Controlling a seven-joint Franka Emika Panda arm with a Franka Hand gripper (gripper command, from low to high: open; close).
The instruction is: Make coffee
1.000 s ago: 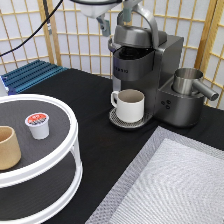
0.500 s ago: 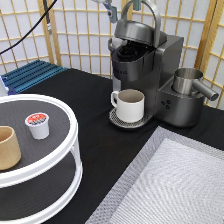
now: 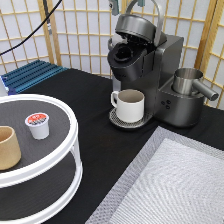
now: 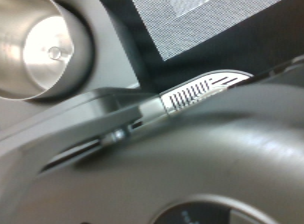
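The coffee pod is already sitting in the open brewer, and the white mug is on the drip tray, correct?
Not quite. The exterior view shows the coffee pod on the round stand's top tier, beside the tan cup. The brewer lid is open, and the white mug is on the drip tray.

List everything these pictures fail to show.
- Tool: in the exterior view, nearly all of it is cut off by the top edge, above the dark grey coffee machine.
- Open pod chamber: in the exterior view, too dark to see inside.
- Tan handleless cup: in the exterior view, cut by the left edge.
- Small white coffee pod with red foil top: its print is too small to read, and it is absent from the wrist view, which the machine fills.
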